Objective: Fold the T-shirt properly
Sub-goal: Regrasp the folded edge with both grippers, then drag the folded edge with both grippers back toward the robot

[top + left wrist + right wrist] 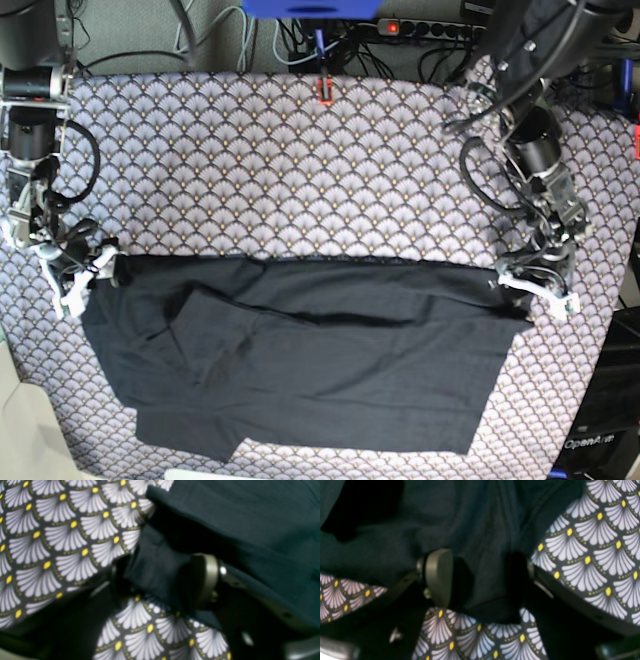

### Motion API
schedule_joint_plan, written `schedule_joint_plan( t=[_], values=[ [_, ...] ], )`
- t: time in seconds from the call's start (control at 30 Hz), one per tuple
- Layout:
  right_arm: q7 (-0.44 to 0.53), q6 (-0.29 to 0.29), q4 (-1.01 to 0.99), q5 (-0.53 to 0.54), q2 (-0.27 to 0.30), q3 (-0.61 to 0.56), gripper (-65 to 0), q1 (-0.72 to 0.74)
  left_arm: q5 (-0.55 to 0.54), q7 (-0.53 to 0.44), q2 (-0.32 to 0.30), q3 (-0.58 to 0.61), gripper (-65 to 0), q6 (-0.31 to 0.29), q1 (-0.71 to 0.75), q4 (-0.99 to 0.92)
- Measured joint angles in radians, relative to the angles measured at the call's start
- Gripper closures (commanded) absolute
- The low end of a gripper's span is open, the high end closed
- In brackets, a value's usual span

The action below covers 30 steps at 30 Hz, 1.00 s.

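Note:
The T-shirt (330,370) is dark and lies across the near half of the table, folded over on itself, its upper edge straight from side to side. My left gripper (535,283) is at that edge's right corner. In the left wrist view the left gripper (160,580) is open, and a bunched fold of the T-shirt (250,525) sits between its fingers (206,580). My right gripper (80,270) is at the left corner. In the right wrist view the right gripper (483,580) stands part open around a hanging fold of the T-shirt (460,517), with one pad (438,577) showing.
A scallop-print tablecloth (300,170) covers the whole table. Cables and a power strip (420,28) run behind the far edge, and a small red piece (325,90) sits at the far middle. Both arms reach in from the far corners.

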Motion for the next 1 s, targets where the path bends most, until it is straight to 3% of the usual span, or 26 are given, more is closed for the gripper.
schedule_joint_plan(
  t=[0.13, 0.17, 0.43, 0.63, 0.77, 1.0],
  values=[
    [0.001, 0.0, 0.001, 0.0, 0.001, 0.0, -34.8, -0.005, 0.001, 0.015, 0.0, 0.0, -1.5, 0.003, 0.001, -0.002],
    [0.008, -0.001, 0.003, 0.002, 0.001, 0.0, -32.0, -0.008, 0.0, 0.015, 0.0, 0.0, 0.0, 0.002, 0.001, -0.003],
    [0.014, -0.001, 0.003, 0.01, 0.002, 0.0, -0.8, -0.016, 0.003, 0.015, 0.0, 0.001, 0.0, 0.002, 0.001, -0.004],
    [0.014, -0.001, 0.003, 0.011, 0.002, 0.0, 0.0, -0.019, 0.003, 0.02, -0.003, 0.001, 0.0, -0.002, 0.001, -0.004],
    [0.016, 0.0, 0.007, 0.023, 0.01, 0.0, 0.0, -0.033, -0.01, 0.114, -0.045, 0.003, 0.0, -0.029, -0.005, -0.002],
    [0.044, 0.023, 0.016, 0.048, 0.039, -0.009, 0.0, -0.073, 0.0, 0.304, -0.019, 0.009, 0.0, -0.038, 0.062, 0.232]
  ],
)
